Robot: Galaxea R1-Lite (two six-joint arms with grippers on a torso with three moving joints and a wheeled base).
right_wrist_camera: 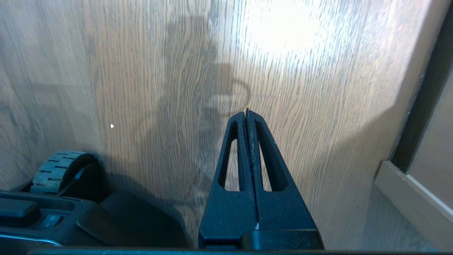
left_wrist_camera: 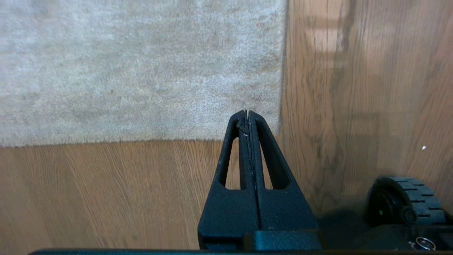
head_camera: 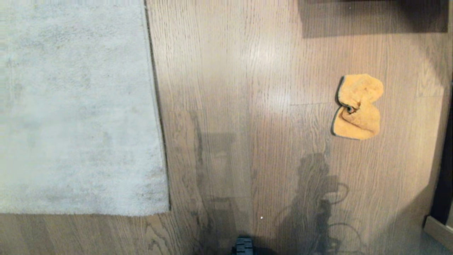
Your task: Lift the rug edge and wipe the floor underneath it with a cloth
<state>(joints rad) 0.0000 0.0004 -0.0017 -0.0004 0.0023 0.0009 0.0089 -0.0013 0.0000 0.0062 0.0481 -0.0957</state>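
Note:
The pale grey rug (head_camera: 74,106) lies flat on the left of the head view, its straight rug edge (head_camera: 155,106) running up the brown plank floor (head_camera: 240,106). A crumpled orange-yellow cloth (head_camera: 358,106) rests on the floor at the right, well apart from the rug. Neither arm shows in the head view. My left gripper (left_wrist_camera: 247,112) is shut and empty, hanging above the rug's near corner (left_wrist_camera: 272,127). My right gripper (right_wrist_camera: 246,112) is shut and empty too, over bare floor (right_wrist_camera: 300,88); the cloth is out of its view.
A wheel of my base (head_camera: 243,246) peeks in at the bottom of the head view, and shows again as the wheel (left_wrist_camera: 407,198) and the wheel (right_wrist_camera: 56,170). A dark furniture edge with a pale skirting (head_camera: 439,226) stands at the right. A dark shadow lies at the top right.

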